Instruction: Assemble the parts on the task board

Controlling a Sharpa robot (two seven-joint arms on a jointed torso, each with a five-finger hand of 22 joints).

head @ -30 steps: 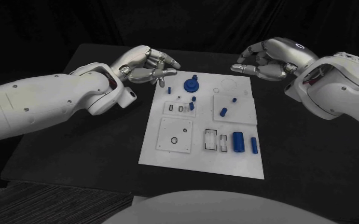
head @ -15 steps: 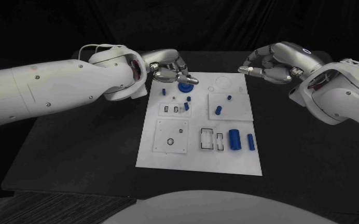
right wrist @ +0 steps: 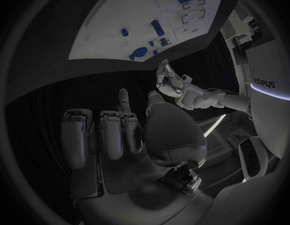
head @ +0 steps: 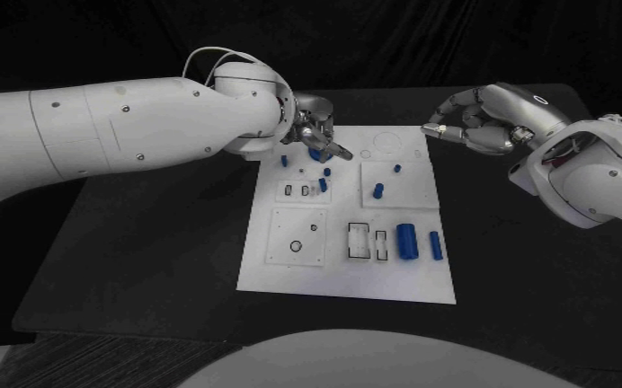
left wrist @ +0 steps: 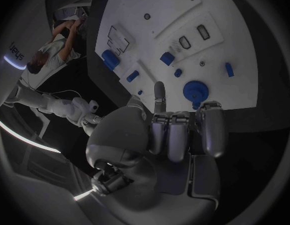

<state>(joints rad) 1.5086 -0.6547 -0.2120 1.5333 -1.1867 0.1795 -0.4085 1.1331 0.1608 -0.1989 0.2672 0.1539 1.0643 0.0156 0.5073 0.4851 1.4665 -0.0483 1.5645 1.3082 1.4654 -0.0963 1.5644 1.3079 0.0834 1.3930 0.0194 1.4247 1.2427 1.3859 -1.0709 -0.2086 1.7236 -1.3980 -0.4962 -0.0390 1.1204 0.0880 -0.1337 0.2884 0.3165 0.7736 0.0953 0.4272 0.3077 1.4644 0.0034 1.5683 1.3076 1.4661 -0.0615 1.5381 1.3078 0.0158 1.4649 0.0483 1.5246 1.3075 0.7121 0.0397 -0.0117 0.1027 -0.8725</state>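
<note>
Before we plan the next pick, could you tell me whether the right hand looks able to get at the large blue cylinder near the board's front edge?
Probably yes. The right hand sits beyond the board's far right corner holding nothing, and nothing covers the large blue cylinder; the left hand is busy at the far side.

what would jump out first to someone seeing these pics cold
The white task board in the middle of the black table draws the eye first, dotted with small blue parts. Next comes the left hand, reaching over the board's far edge well above a round blue gear. The right hand hangs with fingers curled, off the board's far right corner and holding nothing.
</note>
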